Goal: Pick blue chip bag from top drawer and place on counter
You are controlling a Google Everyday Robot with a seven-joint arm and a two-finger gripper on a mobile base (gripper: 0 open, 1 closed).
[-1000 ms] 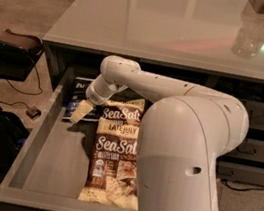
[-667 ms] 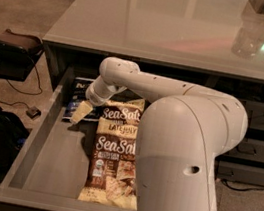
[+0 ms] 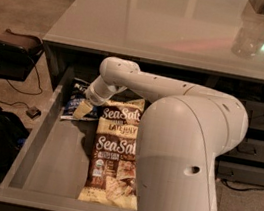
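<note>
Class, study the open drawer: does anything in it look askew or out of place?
The small navy crinkly chip bag lies crumpled and skewed in the back left corner of the dark grey drawer, with the pincer over its middle.

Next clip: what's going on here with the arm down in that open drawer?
The robot's arm reaches into the open top drawer, with its gripper down at the blue chip bag near the drawer's back left corner. Whether the bag is gripped cannot be told; it is inside the drawer. Two brown Sea Salt bags lie beside it along the drawer's middle. The counter above has not received the bag yet.
</note>
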